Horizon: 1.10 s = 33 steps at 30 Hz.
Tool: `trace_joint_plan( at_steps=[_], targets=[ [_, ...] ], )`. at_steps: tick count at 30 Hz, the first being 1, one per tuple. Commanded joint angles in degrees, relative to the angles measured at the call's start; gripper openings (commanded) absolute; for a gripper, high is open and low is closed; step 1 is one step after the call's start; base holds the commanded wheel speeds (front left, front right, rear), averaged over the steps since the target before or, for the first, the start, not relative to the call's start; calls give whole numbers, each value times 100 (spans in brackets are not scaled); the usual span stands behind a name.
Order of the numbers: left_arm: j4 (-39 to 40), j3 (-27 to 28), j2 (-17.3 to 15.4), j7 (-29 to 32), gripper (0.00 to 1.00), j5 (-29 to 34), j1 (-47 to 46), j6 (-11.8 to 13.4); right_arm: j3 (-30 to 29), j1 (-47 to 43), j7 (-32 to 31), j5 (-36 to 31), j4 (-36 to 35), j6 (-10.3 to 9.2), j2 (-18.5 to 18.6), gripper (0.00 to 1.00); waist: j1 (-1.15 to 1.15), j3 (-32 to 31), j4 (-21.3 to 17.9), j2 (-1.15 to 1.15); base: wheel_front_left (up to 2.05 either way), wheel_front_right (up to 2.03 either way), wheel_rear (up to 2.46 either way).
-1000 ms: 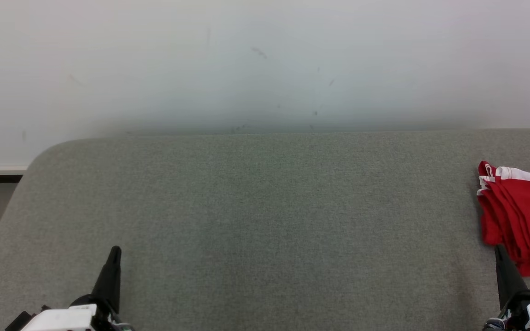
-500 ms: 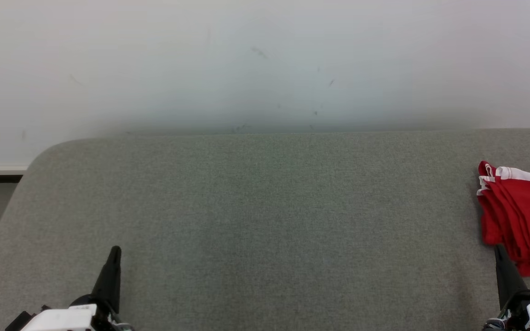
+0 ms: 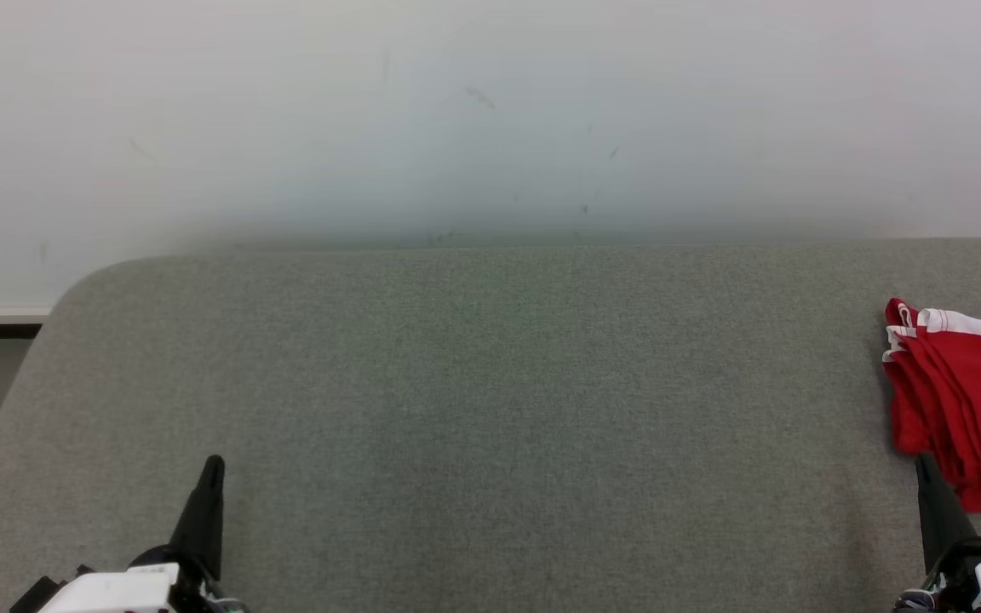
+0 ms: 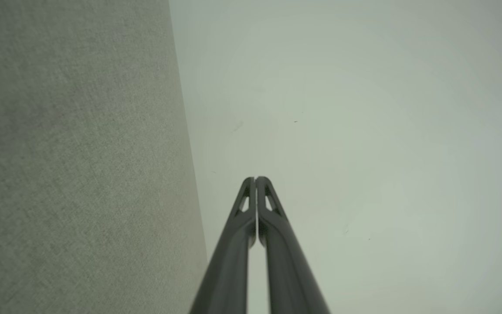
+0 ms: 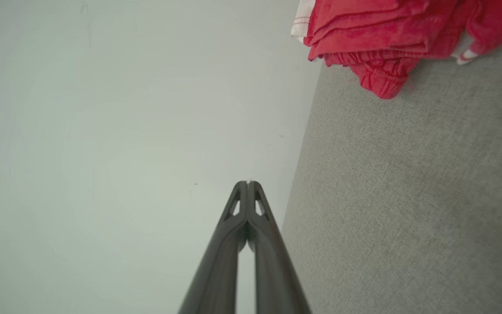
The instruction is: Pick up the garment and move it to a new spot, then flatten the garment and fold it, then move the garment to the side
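While both our arms are resting low at the near edge of the grey felt-covered table (image 3: pixel 490 383), we are holding our left gripper (image 3: pixel 212 466) clenched on nothing, its tip pointing away from us over bare felt at the lower left of the head view. Through the left wrist camera we are seeing its two long dark fingers (image 4: pixel 231 261) pressing together tip to tip, with the felt on one side and the pale, lightly scuffed wall (image 3: pixel 490 111) beyond. We are also holding our right gripper (image 3: pixel 925 461) clenched and empty at the lower right; its fingers (image 5: pixel 222 261) are meeting at the tips in the right wrist view. The folded red garment with white trim (image 3: pixel 967 392) is lying on the table's far right side, running out of the head view's right edge. Our right gripper's tip is sitting just beside the garment's near corner in the head view, while the right wrist view is showing the cloth ahead of the fingertips and apart from them.
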<state>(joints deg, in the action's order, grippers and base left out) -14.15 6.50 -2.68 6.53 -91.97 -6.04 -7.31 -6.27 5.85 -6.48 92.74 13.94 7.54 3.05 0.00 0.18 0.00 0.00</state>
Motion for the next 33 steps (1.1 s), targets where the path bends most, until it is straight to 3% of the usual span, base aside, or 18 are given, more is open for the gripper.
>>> trace_joint_plan(
  at_steps=[1,33],
  targets=[
    [16,14,-37,23,0,-80,-43,-32,-26,67,1,-29,17,-10,-2,0,0,0,0,0,0,0,0],
    [17,14,-37,22,0,-81,-43,-33,-36,69,-13,-41,17,-10,-8,0,0,0,0,0,0,0,0]
  ],
)
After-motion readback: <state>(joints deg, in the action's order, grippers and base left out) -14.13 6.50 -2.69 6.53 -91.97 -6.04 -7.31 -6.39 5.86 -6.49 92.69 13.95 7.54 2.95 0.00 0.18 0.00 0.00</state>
